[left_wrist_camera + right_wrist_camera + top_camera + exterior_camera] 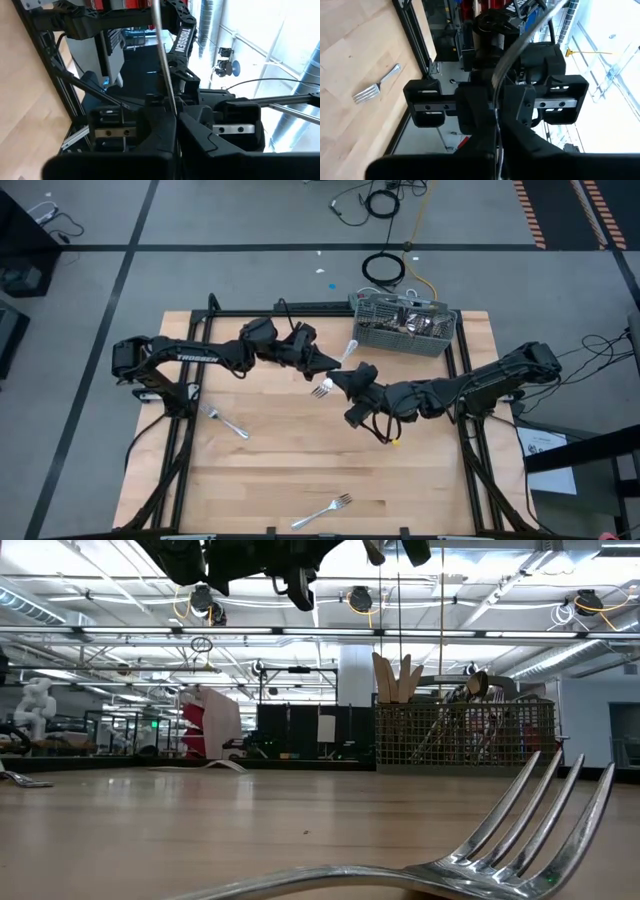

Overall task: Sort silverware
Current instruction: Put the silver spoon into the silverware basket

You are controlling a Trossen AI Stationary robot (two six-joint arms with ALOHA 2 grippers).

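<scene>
Both grippers, the left (328, 362) and the right (338, 379), are clamped on one fork (335, 373) in mid-air near the caddy (372, 335); I'd release the left first, gently.

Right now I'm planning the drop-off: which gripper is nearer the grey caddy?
Left, narrowly. The left gripper sits just short of the caddy on its left-hand side; the right gripper meets it on the same fork, a little farther from the caddy.
</scene>
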